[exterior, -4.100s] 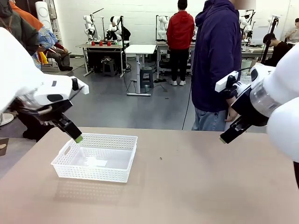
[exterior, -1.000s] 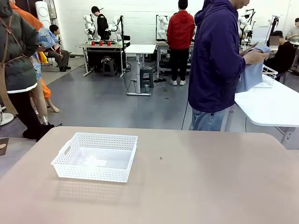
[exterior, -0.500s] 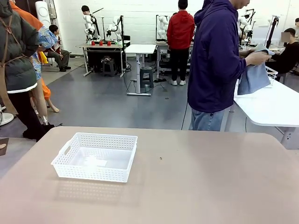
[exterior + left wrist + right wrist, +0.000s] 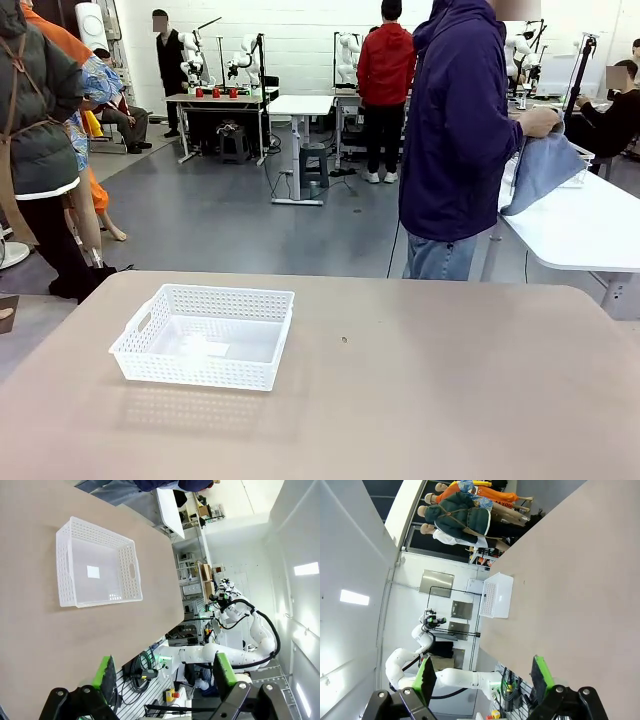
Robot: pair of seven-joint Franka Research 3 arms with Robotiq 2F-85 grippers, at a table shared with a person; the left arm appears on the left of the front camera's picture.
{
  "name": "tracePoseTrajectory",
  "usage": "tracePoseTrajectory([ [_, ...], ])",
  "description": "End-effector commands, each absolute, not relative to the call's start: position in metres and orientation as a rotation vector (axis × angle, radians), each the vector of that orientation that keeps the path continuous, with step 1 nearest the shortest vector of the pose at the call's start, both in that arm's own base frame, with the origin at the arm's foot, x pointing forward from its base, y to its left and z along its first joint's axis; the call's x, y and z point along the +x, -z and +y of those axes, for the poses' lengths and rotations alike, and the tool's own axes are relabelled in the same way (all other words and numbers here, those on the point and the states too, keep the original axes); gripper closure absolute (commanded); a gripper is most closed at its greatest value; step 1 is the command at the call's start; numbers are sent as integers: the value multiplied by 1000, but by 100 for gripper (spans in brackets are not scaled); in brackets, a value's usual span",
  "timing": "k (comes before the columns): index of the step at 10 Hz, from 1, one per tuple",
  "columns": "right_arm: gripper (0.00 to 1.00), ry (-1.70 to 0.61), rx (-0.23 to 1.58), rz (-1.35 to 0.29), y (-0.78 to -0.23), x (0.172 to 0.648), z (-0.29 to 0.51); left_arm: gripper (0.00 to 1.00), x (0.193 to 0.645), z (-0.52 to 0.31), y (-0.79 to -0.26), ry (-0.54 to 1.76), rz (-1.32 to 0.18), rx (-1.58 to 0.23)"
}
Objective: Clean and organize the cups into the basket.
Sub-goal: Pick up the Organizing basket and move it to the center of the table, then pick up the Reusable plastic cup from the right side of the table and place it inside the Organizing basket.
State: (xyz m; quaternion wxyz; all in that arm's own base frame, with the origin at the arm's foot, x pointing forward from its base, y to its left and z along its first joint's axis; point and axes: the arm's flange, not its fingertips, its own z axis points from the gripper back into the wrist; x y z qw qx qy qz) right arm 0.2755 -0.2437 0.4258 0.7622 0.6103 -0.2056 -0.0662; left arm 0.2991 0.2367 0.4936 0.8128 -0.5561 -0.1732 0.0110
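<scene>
On the left part of the surface [image 4: 430, 400] sits the basket [image 4: 200, 372] — white, low, full of little holes. No cup lies in it yet. The left wrist view looks down on the basket [image 4: 64, 565] from high up, well away from the left pincer [image 4: 164, 672], whose green pads [image 4: 106, 672] stand wide apart with nothing between them. The right pincer [image 4: 483, 676] is wide apart too and holds nothing; the basket [image 4: 497, 596] is far off from it. Past the far edge a person [image 4: 455, 130] in a dark top faces a white table [image 4: 590, 240] and holds a blue cloth [image 4: 545, 170] in one hand [image 4: 540, 121].

My guess is that the job has hardly begun — the cups must come first. To do it well, wait with both pincers up and away until a cup is set down or held out. Then come down slowly, pinch it round the middle, not too hard, and lay it close to one wall of the basket, so the next cup fits beside it.
</scene>
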Motion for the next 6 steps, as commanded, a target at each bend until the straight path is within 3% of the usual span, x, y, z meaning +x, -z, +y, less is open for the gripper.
tracePoseTrajectory([
  [1, 0, 138, 1338, -451, -425, 274, -244, 0, 300, 237, -494, -18, -374, -1198],
  [6, 0, 138, 1338, -451, -425, 274, -244, 0, 300, 237, -494, -18, -374, -1198],
])
